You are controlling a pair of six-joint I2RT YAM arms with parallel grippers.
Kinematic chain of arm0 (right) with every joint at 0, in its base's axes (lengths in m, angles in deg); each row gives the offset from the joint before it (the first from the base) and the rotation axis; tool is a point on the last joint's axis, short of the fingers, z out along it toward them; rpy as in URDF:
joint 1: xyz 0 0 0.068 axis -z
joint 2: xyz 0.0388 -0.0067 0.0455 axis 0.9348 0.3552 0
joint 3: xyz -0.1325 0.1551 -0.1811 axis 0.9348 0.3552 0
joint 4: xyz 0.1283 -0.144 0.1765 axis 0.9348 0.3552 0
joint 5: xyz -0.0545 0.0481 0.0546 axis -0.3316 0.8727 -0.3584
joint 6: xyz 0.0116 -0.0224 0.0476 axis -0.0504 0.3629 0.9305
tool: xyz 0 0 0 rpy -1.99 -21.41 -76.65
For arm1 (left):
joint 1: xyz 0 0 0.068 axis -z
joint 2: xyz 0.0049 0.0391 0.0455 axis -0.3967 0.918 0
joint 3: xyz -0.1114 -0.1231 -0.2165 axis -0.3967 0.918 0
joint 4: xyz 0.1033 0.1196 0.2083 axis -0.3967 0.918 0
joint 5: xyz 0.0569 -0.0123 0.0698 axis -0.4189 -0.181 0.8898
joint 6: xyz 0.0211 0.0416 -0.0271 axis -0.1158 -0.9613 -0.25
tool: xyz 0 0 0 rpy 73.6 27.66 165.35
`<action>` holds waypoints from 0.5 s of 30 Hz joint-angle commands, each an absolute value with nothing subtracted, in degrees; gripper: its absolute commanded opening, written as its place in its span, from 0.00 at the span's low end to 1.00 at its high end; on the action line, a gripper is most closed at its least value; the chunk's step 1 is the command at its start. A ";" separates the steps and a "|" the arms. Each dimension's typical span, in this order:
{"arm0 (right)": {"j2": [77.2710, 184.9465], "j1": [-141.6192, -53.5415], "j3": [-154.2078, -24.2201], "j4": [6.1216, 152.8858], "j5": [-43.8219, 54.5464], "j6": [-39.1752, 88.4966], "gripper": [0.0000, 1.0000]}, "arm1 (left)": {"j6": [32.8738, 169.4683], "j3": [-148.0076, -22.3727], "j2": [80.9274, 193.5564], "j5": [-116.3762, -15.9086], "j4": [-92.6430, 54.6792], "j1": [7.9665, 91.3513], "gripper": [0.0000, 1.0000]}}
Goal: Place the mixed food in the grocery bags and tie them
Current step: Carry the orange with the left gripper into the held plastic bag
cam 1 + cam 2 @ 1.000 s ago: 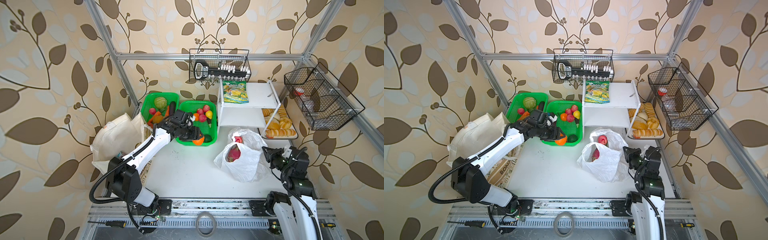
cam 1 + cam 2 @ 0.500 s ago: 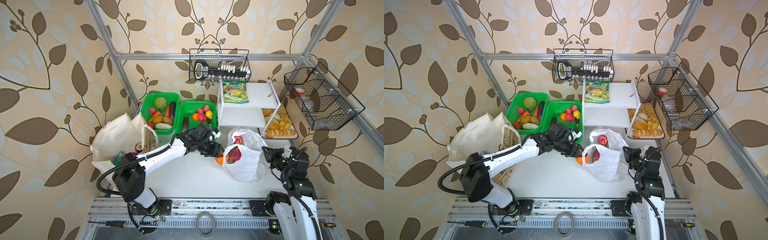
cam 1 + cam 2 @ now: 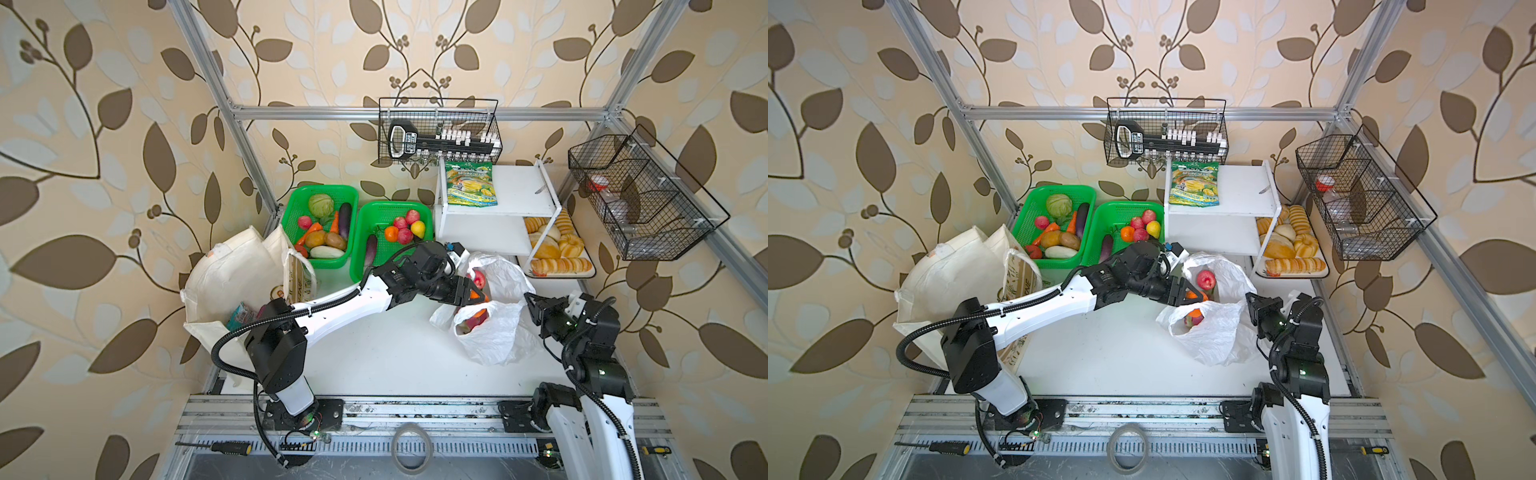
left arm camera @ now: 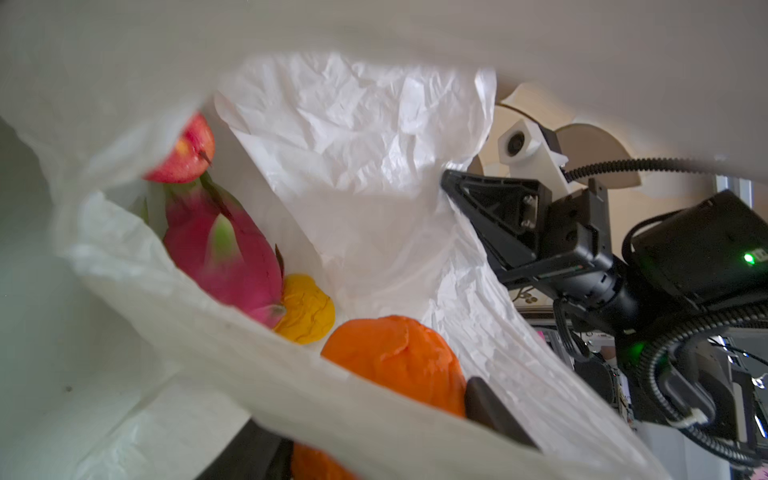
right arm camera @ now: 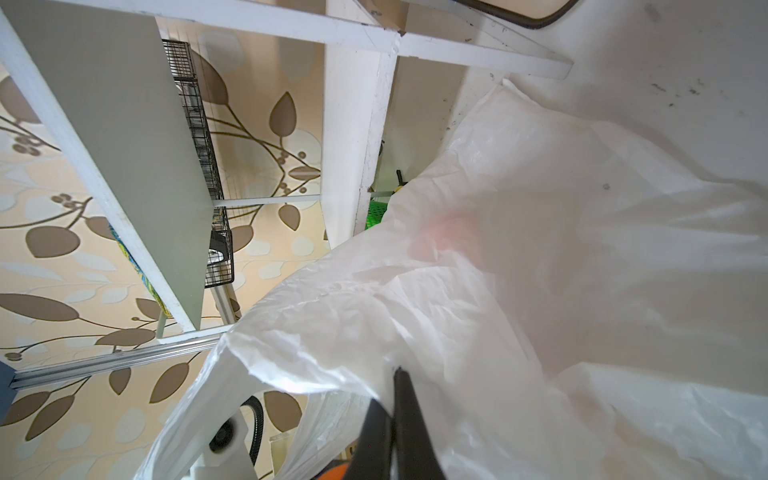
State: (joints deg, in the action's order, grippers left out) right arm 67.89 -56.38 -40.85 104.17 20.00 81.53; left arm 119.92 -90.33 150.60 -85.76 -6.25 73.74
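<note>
Fingers of the left gripper clamped on an orange toy fruit, poised at the open mouth of the white plastic bag near the table's right edge, with red apple, pink dragon fruit and yellow toy fruit already inside. Right gripper closed tight on the bag's rim on the side toward that edge, film pinched between its fingers. Cream cloth tote slumped at the table's left edge, apparently with a blue snack pouch in its mouth; green baskets of toy produce along the far edge.
</note>
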 commanded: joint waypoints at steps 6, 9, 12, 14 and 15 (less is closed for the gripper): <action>66.51 -54.86 -41.19 105.75 18.68 80.33 0.00 | 116.98 -100.90 159.69 -77.55 -7.91 76.57 0.68; 67.34 -54.35 -41.31 105.93 18.85 79.26 0.00 | 116.04 -102.39 161.71 -76.63 -6.76 77.05 0.73; 68.18 -53.99 -41.51 106.37 18.91 78.18 0.00 | 115.89 -103.08 163.14 -77.29 -5.62 77.45 0.77; 68.06 -53.77 -41.74 106.93 18.61 77.52 0.00 | 115.17 -103.57 163.51 -77.51 -4.27 77.73 0.83; 68.06 -53.73 -41.91 107.28 18.32 77.15 0.00 | 114.74 -103.95 163.49 -77.55 -3.26 77.77 0.85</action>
